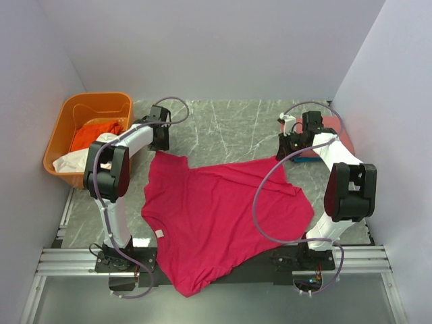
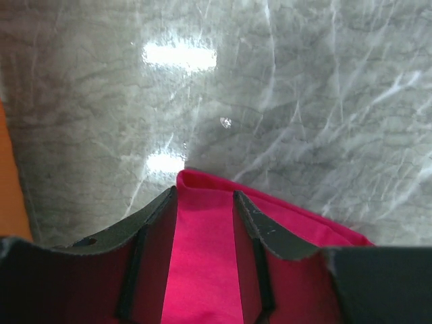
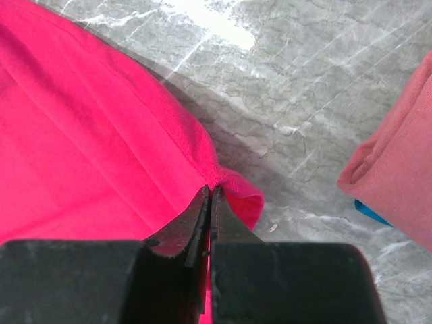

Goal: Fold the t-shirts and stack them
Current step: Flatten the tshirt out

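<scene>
soft, light cloth: the crimson shirt lies spread on the tabletop. right fingers are pinched on its far corner; left fingers straddle the other corner, grip unclear.

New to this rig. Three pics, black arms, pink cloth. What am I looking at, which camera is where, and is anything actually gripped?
Two black-and-white robot arms are bolted at the near edge of a grey marble-patterned table. The wide picture comes from a fixed camera above and behind them; the other two come from cameras on each wrist, looking past their own fingers.

A large crimson-pink t-shirt lies spread on the table. The right gripper is shut on a corner of it. The left gripper has its jaws apart with the shirt's other far corner between them; whether it grips is unclear.

At the far left an orange plastic tub holds orange and white cloth. Beside the right arm sits a folded salmon-pink shirt.
</scene>
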